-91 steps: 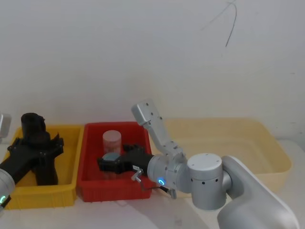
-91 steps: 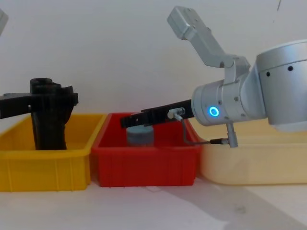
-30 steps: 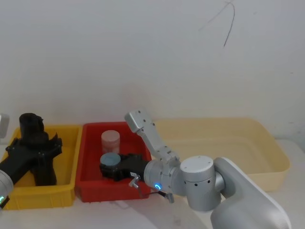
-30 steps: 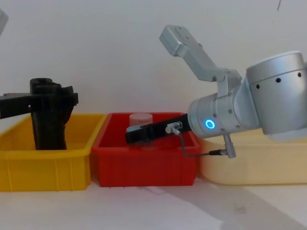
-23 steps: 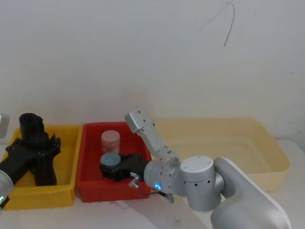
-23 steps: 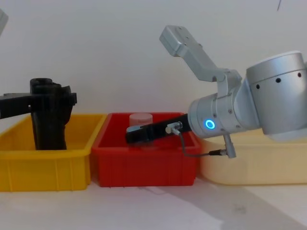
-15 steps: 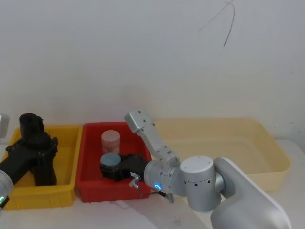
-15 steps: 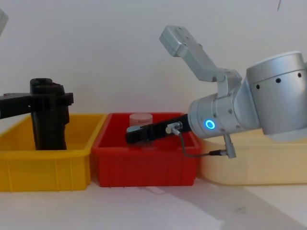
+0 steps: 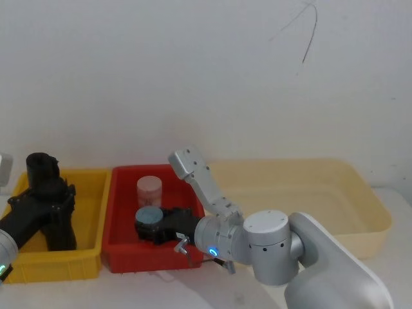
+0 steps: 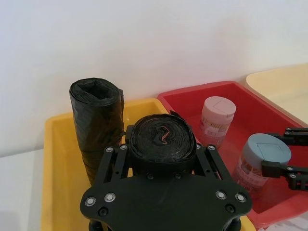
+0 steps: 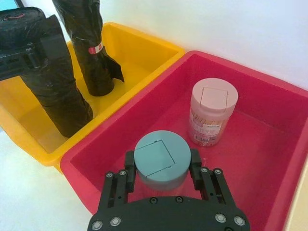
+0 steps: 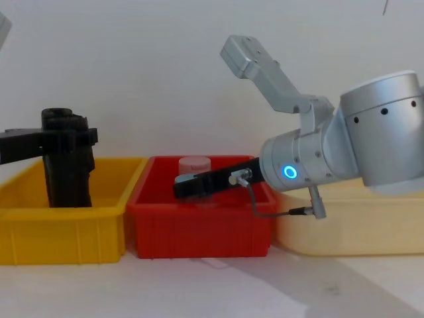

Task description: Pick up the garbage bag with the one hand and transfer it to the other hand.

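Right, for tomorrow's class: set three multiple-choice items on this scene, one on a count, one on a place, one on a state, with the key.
1. How many black rolls are in the yellow bin? A one; B two; C four.
2. Where is the pink-lidded jar? A in the red bin; B in the yellow bin; C outside both bins.
3. How is the garbage bag? A lying flat; B lifted clear of the bin; C standing on end, the left gripper shut on it.

Key: 1 B, the garbage bag and the red-labelled roll stand there. 2 A, it stands by the blue-lidded jar that the right gripper clasps. 3 C, its base sits on the bin floor.
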